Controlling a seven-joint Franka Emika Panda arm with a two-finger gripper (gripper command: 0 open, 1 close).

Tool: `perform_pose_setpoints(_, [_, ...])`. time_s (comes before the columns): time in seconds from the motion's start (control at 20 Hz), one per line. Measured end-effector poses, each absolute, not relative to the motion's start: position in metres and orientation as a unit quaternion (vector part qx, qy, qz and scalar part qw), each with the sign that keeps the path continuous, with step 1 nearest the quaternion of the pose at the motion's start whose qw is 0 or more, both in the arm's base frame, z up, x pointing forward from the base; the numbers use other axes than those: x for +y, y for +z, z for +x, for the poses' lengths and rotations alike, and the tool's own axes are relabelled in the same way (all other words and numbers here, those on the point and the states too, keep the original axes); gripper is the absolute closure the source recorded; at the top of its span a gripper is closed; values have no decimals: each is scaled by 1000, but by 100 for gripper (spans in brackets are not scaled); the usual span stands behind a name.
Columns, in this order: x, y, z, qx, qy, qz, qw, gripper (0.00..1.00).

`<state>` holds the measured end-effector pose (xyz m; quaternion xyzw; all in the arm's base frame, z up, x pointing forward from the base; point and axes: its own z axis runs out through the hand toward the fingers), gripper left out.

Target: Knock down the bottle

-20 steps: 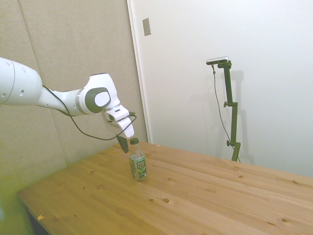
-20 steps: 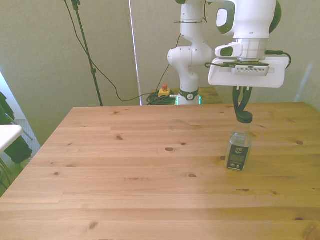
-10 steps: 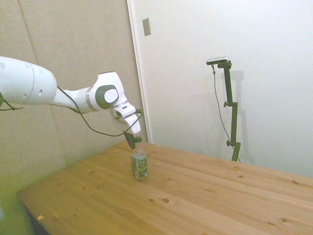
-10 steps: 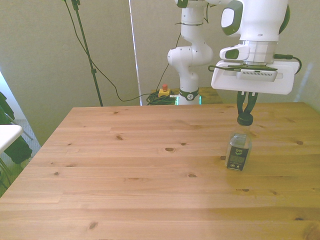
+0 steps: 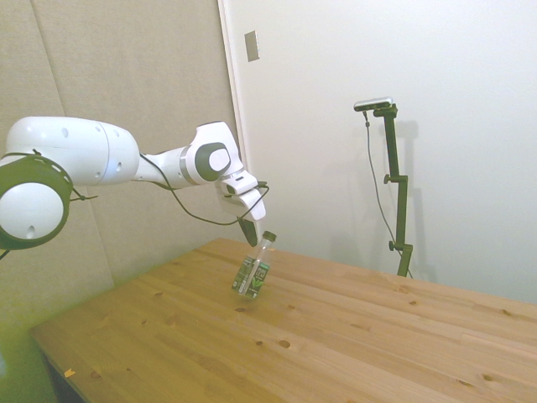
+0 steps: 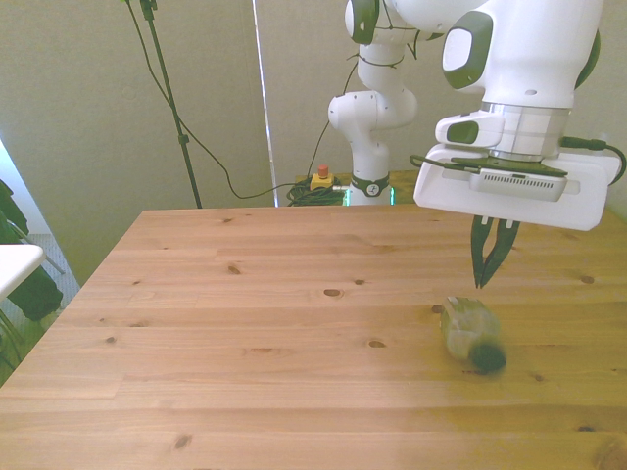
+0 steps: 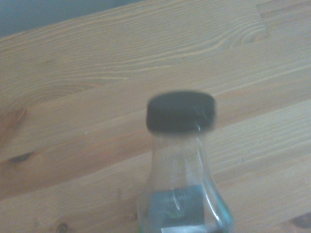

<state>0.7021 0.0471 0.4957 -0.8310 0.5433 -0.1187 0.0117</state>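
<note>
Just below the gripper (image 6: 483, 282), the bottle (image 6: 468, 335) has gone from upright to tipping, cap (image 7: 181, 111) leading toward the near table (image 6: 245, 333) edge. I see the fingers pinched nearly together, holding nothing; I'd call the knock landed, though it isn't flat yet

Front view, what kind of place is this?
Probably a robotics lab: a white arm mounted behind a bare wooden table, a red stop button among cables on the arm's stand, and one test bottle.
</note>
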Motion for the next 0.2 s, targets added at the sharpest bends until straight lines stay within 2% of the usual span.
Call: perform_pose_setpoints(0.2, [43,496,715,551,-130,-824,15,100])
